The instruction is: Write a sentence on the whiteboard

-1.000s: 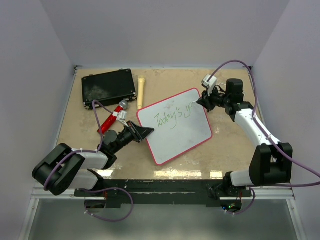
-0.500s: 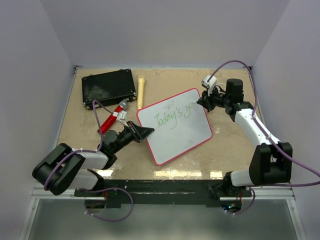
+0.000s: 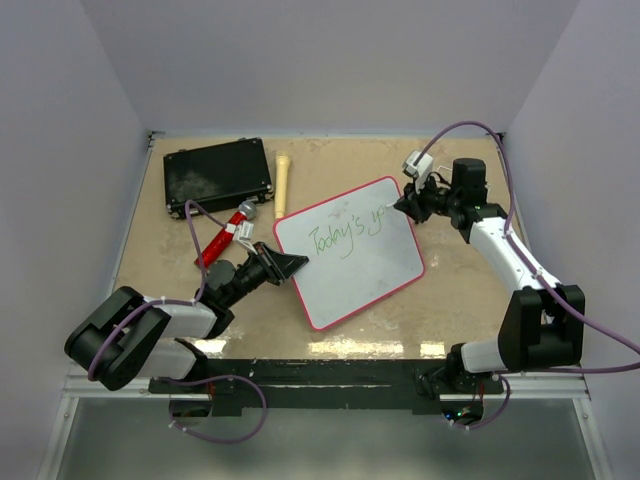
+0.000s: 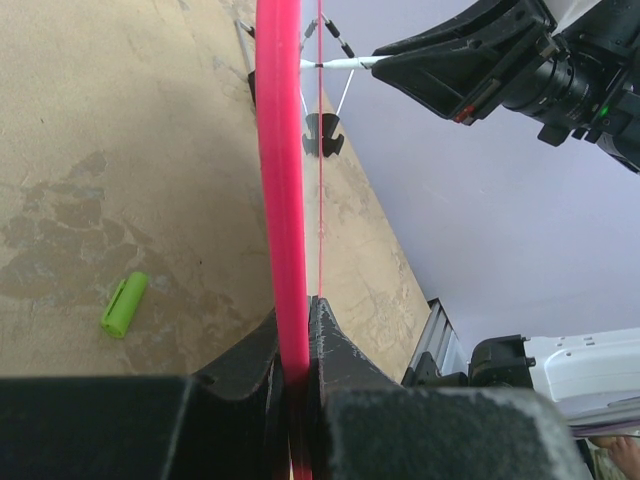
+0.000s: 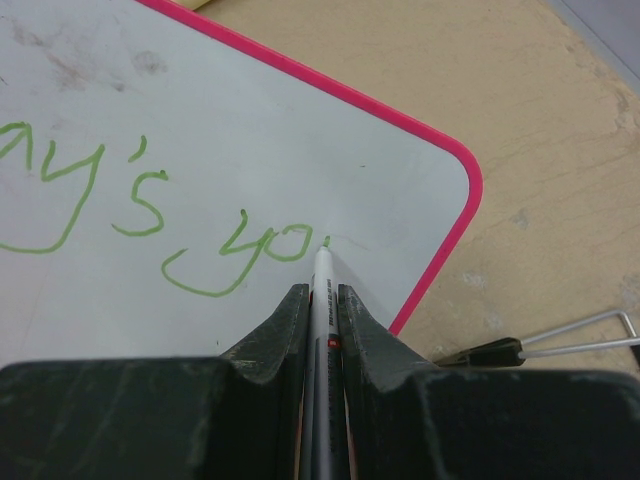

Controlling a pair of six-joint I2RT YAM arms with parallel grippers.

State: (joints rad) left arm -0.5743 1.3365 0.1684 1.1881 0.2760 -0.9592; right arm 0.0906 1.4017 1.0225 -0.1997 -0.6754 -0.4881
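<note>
Right jaws grasp the pen (image 5: 322, 290), its tip touching the whiteboard (image 3: 370, 270) near its far right corner. Left jaws clamp the board's left rim. Whiteboard lies mid worktop (image 3: 450, 300). Sentence (image 3: 345, 233) reads "Today's yo". Recommended: light, even pressure and short strokes, since the rim is close.

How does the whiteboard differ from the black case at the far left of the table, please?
The whiteboard is white with a pink-red rim; the black case is dark all over. The whiteboard is larger than the black case. The whiteboard carries green writing and is clamped at its edge by the left gripper, while the black case lies untouched. Both are flat rectangles.
</note>
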